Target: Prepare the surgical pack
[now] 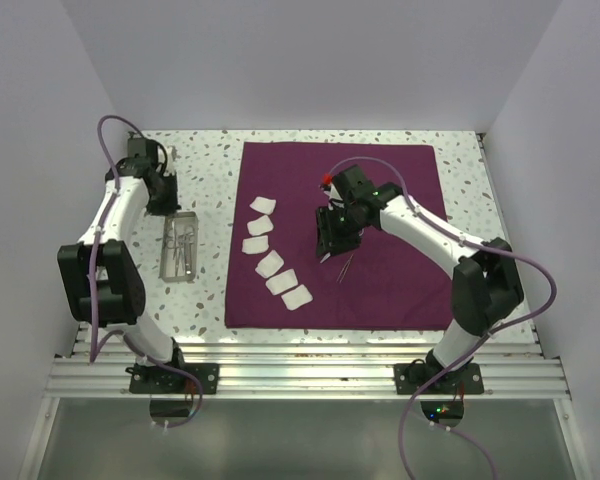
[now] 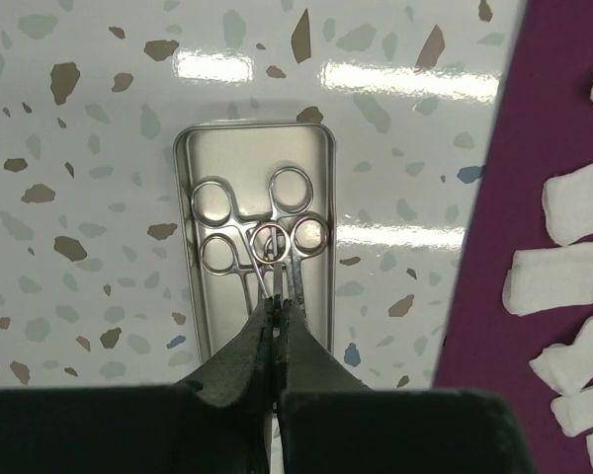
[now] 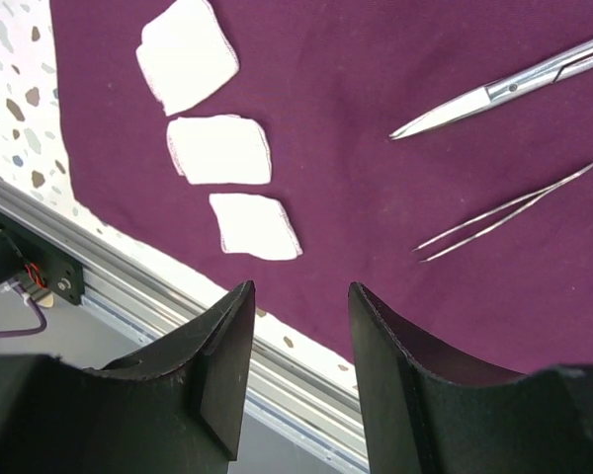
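The maroon cloth (image 1: 380, 270) lies flat on the table, with a row of white gauze squares (image 1: 270, 262) on its left part. Left of it stands the small metal tray (image 2: 193, 296), holding ring-handled steel forceps (image 2: 269, 240). My left gripper (image 2: 277, 302) is over the tray, shut on the shank of one forceps. My right gripper (image 3: 298, 306) hangs open and empty above the middle of the cloth. Steel scissors (image 3: 504, 91) and thin tweezers (image 3: 509, 212) lie on the cloth ahead of it, with three gauze squares (image 3: 220, 150) to their left.
The table top (image 1: 210, 180) is speckled white terrazzo with white walls on three sides. An aluminium rail (image 1: 300, 365) runs along the near edge, where both arm bases are bolted. The cloth edge (image 2: 494, 197) lies right of the tray.
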Robot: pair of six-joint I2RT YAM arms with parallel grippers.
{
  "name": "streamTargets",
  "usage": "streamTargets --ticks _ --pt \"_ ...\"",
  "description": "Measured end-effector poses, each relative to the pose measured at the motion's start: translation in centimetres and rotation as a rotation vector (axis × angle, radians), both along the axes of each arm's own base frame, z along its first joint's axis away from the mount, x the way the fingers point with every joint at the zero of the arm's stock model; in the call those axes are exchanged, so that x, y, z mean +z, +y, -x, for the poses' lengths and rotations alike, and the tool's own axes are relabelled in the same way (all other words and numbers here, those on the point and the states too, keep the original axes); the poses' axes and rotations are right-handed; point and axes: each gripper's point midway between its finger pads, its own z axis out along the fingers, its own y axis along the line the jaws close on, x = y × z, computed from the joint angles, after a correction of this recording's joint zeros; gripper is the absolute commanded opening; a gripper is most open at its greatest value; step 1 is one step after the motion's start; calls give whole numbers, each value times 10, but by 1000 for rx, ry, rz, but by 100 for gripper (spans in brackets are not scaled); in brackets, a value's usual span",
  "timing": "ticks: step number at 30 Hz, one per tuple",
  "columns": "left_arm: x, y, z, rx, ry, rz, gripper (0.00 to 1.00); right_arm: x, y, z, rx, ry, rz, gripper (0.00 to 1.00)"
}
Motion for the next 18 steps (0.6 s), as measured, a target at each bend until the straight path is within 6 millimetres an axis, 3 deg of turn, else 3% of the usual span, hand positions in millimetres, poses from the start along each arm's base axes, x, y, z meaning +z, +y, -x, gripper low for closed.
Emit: streamTargets --ticks 10,18 --pt "-46 4 10 -18 127 -12 0 -8 -1 -1 1 28 4 47" --pt "-64 5 12 -14 179 -6 0 -11 0 0 6 41 0 46"
